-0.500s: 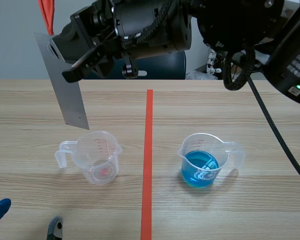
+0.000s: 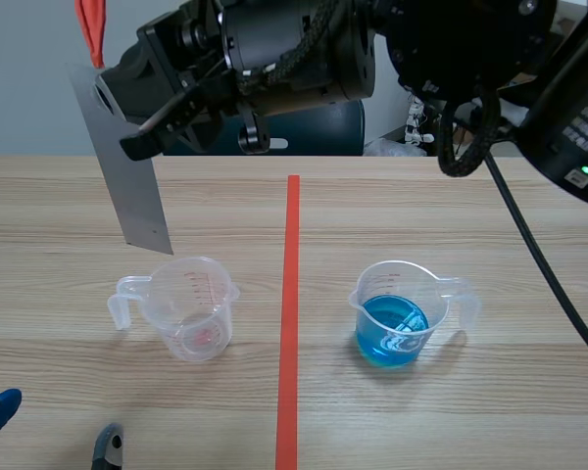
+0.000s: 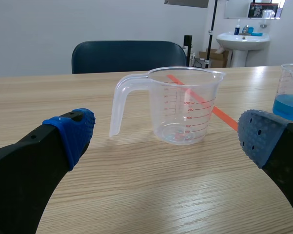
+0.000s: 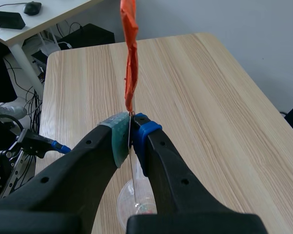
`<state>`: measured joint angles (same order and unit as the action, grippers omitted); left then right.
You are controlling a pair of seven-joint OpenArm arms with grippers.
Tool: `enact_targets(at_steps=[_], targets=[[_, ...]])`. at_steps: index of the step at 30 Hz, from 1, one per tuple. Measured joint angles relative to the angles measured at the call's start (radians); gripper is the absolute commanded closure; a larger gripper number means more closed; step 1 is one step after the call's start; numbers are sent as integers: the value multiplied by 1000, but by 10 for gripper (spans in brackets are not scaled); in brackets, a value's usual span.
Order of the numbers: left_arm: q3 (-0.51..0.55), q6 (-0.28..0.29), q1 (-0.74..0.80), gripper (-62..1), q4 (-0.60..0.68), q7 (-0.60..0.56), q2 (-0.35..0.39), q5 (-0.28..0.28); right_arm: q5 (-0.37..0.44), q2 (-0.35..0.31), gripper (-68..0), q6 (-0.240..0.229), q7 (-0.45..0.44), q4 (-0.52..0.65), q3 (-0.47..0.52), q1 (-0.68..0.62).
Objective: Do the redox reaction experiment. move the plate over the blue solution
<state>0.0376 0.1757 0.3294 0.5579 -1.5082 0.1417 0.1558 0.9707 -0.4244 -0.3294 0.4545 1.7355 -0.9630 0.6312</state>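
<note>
The right gripper [image 4: 131,139], coming across from the right side, is pinching the grey metal plate [image 2: 127,171] tight between its pads, with an orange strip [image 4: 129,58] sticking up from the plate's top. The plate is hanging upright above the empty measuring cup [image 2: 191,308], left of the red tape line [image 2: 290,294] and well apart from the cup of blue solution [image 2: 397,318]. The left gripper [image 3: 166,136] is sitting low over the pale wood table [image 2: 490,206], fingers spread wide, facing the empty cup. A dark blue chair [image 3: 127,56] and a white sink [image 3: 241,38] are standing behind by the wall.
</note>
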Motion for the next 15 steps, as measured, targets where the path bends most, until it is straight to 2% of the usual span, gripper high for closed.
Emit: enact_targets(at_steps=[9,13,15], targets=[[0,0,0,-619,0,0,0,0,0,-6,-6,0,19,0,0,0],[0,0,0,-619,0,0,0,0,6,-54,-6,-1,15,0,0,0],[0,0,0,-619,0,0,0,0,46,-95,-6,-9,6,0,0,0]])
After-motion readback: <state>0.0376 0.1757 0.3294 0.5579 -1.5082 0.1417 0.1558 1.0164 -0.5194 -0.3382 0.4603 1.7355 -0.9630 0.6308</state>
